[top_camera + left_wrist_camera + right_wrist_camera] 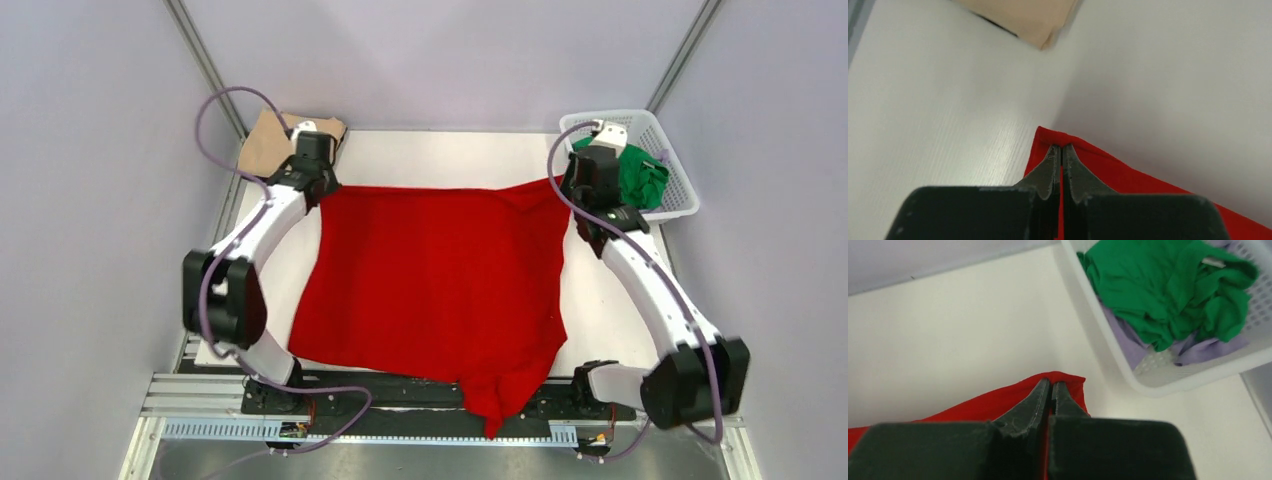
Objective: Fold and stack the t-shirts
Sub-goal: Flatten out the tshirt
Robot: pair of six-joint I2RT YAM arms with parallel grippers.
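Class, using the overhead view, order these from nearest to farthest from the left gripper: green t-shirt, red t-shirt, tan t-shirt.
1. The red t-shirt: its far left corner is pinched in the left gripper.
2. The tan t-shirt: far left of the table, just beyond the gripper.
3. The green t-shirt: in the basket, far right.

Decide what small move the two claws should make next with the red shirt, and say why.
Probably draw both corners a little toward the far edge, together. The left claw and right claw are each shut on a far corner of the red t-shirt. It is held up spread, but one part hangs over the near edge of the table, and bare table shows beyond the corners.
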